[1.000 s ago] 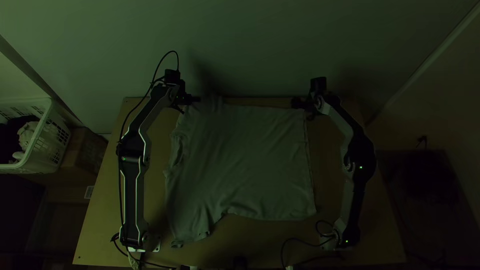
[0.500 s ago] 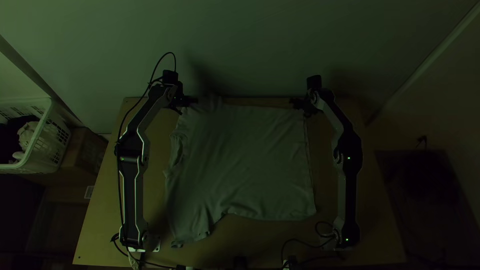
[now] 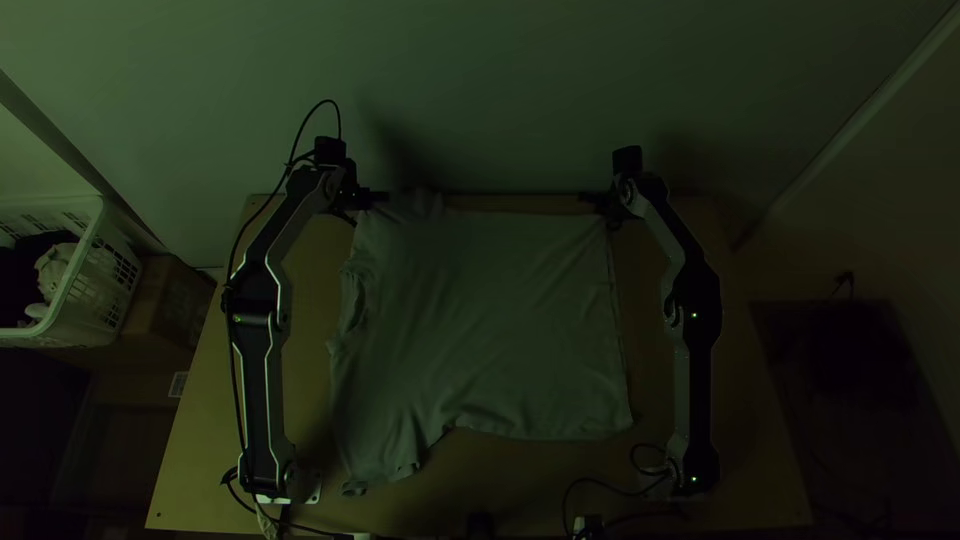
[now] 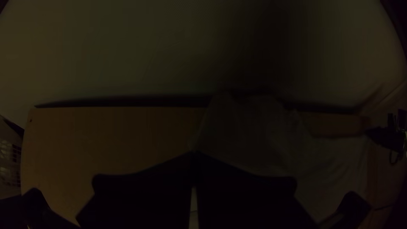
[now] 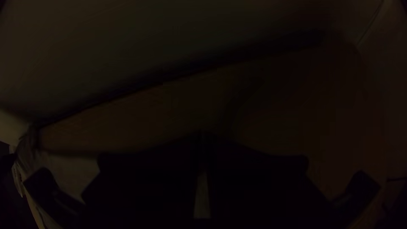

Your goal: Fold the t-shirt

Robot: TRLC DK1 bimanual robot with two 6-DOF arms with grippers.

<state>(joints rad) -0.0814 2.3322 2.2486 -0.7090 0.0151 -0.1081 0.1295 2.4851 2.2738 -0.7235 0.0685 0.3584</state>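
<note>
A grey t-shirt (image 3: 490, 320) lies spread on the table, its left side rumpled and its near edge uneven. At its far left corner is my left gripper (image 3: 382, 197); in the left wrist view this gripper (image 4: 194, 156) is shut on the shirt (image 4: 254, 135), whose edge runs to the fingertips. My right gripper (image 3: 588, 198) is at the shirt's far right corner. Its fingers are closed together in the right wrist view, where the gripper (image 5: 202, 135) has bare wood beyond its tips and part of the shirt (image 5: 72, 167) off to one side.
The wooden table (image 3: 200, 440) ends at a pale wall (image 3: 500, 90) along its far edge. A white basket (image 3: 85, 280) with clothes stands beyond the left edge, next to a cardboard box (image 3: 175, 305). Cables (image 3: 605, 482) lie near the right arm's base.
My left gripper has moved slightly left, and the shirt's far left corner has shifted with it. The right arm's links have swung inward to the left, its gripper shifting a little.
</note>
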